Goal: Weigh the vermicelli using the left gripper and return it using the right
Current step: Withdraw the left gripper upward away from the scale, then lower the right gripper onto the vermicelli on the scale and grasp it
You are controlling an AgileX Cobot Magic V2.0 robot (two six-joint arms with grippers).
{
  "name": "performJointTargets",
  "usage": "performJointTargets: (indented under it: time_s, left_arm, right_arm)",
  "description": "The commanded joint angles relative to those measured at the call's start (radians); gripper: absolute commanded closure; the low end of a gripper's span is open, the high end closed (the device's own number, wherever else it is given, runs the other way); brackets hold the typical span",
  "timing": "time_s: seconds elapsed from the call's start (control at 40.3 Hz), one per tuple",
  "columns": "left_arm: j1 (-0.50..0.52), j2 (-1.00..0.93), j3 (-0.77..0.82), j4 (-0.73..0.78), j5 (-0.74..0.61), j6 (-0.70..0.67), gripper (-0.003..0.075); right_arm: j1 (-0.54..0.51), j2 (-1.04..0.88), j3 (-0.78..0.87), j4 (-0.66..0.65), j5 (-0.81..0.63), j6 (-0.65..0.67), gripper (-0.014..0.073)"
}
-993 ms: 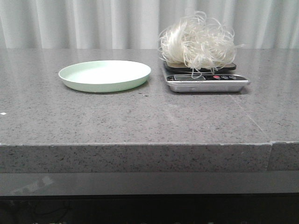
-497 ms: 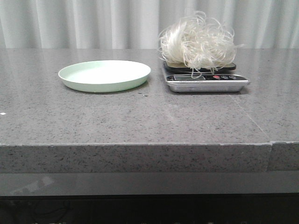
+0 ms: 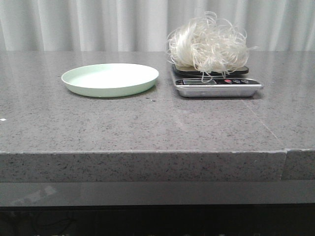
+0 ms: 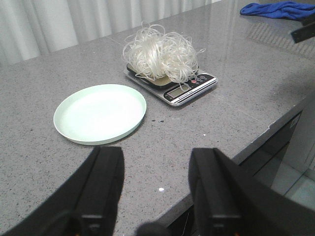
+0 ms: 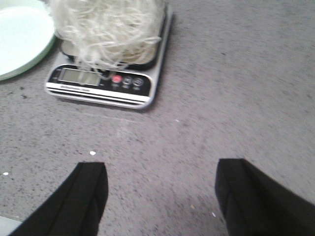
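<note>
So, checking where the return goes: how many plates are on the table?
1. The pale green plate sits empty beside the scale, which holds the vermicelli.

A grey speckled stone table [image 3: 147, 123] carries everything. On it a pale green plate [image 3: 110, 79] sits to the left, and just beside it on the right stands a silver kitchen scale [image 3: 218, 87], the two apart and not touching. In the left wrist view a blue cloth [image 4: 275, 9] lies far off near the table's edge.
</note>
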Motion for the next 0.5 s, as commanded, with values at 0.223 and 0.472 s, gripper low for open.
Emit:
performJointTargets:
  time_s: [0.223, 0.472]
  left_arm:
    - [-0.005, 0.009, -0.024, -0.008, -0.085, -0.009, 0.0313]
    - [-0.005, 0.009, -0.024, -0.008, -0.085, -0.009, 0.0313]
  right_arm:
    - [0.153, 0.293, -0.28, 0.014, -0.058, -0.023, 0.0018]
    - [0.195, 0.543, -0.539, 0.014, -0.042, -0.023, 0.0018]
